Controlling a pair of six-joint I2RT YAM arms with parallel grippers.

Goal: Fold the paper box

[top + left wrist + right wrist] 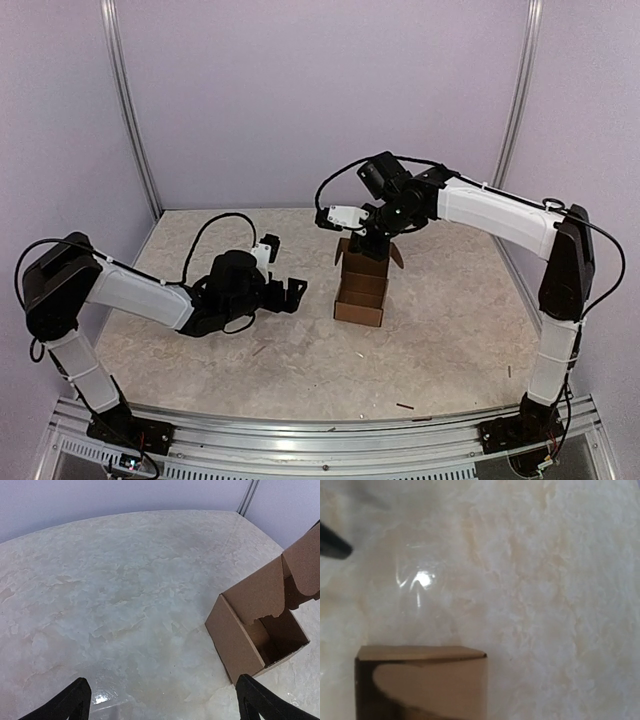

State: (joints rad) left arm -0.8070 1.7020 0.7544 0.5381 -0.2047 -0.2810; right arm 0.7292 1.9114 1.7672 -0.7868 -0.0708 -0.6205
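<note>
Right gripper: jaws fully closed, at far top edge of paper box; cannot tell whether cardboard is pinched between them. Left gripper: jaws spread wide, empty, low over table, left of box, apart from it. Box partly formed, open-topped, flaps splayed, standing on table right of centre.

The box stands on the counter, right of centre. The left tool is just left of it, and the right tool is at its far end.
</note>
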